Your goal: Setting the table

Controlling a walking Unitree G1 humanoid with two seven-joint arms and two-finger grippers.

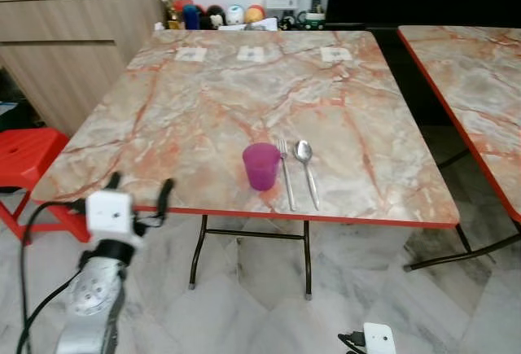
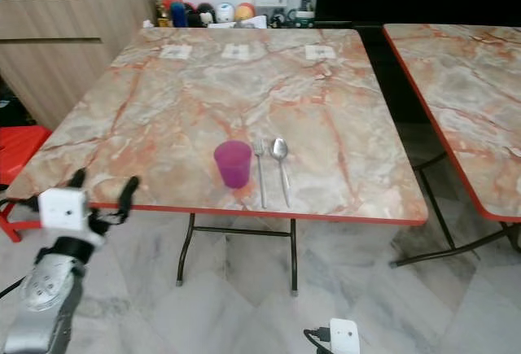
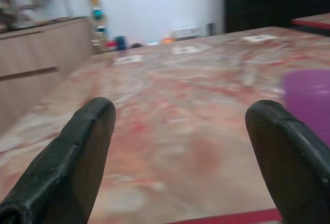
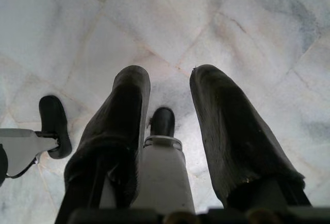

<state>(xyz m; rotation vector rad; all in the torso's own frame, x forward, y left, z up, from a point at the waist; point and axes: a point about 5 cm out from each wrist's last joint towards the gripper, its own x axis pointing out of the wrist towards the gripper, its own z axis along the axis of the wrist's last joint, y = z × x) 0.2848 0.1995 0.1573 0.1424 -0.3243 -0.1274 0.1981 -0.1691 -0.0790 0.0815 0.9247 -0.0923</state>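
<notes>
Left eye view: fork (image 1: 286, 172), spoon (image 1: 306, 168) parallel, heads pointing away

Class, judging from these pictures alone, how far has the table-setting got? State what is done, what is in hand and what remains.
Done: a purple cup, fork and spoon lie side by side near the marble table's front edge. In hand: nothing; the left gripper hovers at the table's near left edge, jaws open and empty, and the right gripper hangs over the floor. Left: no plate is seen at the setting.

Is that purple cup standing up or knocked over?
Upright. The purple cup stands on its base on the table, its open mouth facing up, beside the fork.
</notes>
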